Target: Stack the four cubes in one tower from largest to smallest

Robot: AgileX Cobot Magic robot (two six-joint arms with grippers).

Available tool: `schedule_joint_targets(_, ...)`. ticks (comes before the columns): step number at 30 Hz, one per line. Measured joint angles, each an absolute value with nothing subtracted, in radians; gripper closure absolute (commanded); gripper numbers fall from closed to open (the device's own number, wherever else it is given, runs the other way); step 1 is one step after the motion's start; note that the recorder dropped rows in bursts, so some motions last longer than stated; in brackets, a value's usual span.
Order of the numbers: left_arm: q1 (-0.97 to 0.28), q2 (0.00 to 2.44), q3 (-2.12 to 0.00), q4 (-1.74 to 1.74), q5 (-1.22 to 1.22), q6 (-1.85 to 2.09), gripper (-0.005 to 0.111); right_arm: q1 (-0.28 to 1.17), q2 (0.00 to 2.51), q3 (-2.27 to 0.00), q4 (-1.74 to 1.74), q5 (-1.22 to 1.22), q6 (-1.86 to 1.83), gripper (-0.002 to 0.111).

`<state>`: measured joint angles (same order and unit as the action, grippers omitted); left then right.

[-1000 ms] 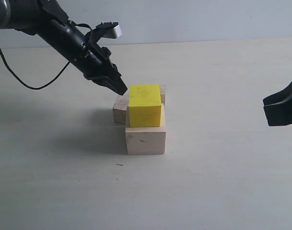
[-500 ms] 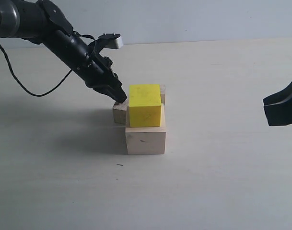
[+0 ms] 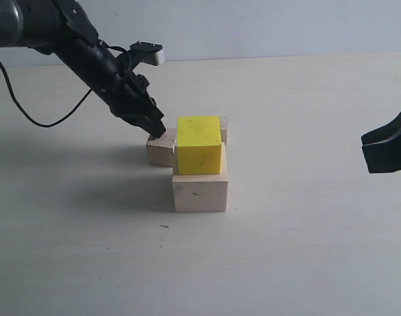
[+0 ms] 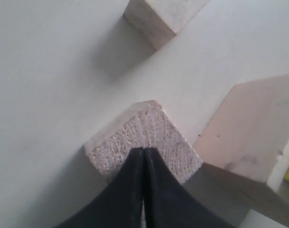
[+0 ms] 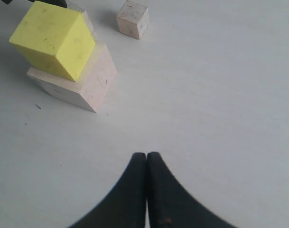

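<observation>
Although four cubes are present on the pale table (image 3: 286,250), only two are stacked. The left arm (image 3: 81,46) is extended downward from the upper left of the exterior view, with a black cable (image 3: 35,118) looped beneath it. The right arm is represented only by its gripper at the right edge.

The large pale wood cube (image 3: 200,192) is set on the table near the centre. The bright yellow cube (image 3: 199,146) is carried on its top face, with narrow strips of pale wood left showing on either side.

One small bare wood cube (image 3: 160,151) is placed on the table just beside the rear left of the large cube; whether the two are touching cannot be told. The other small bare wood cube (image 3: 223,126) is largely hidden behind the yellow cube in the exterior view, but is shown standing alone on the table in the right wrist view (image 5: 132,18). Which of the two is the smaller cannot be judged.

The left gripper (image 3: 155,129) is brought down onto the first small cube — its fingers (image 4: 130,190) are pressed flat together, and their tips are laid against the rough top face, nothing being held between them. The right gripper (image 3: 366,153) is kept well apart from the cubes, above bare table; its fingers (image 5: 130,190) are likewise closed against each other.
</observation>
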<state>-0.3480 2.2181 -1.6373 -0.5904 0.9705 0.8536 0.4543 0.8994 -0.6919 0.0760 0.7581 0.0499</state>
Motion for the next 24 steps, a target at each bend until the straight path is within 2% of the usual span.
schedule_joint_targets(7,-0.348,2.212,-1.642,-0.522,0.957,0.815,0.107,0.454,0.899,-0.692,0.076,0.758,0.050,0.108)
schedule_joint_targets(13,-0.295,2.204,-1.639,-0.494,0.977,0.791,0.107,0.454,0.899,-0.692,0.076,0.758,0.049,0.108)
schedule_joint_targets(24,-0.249,2.125,-1.533,-0.357,0.942,0.758,0.107,0.454,0.899,-0.692,0.076,0.758,0.049,0.108)
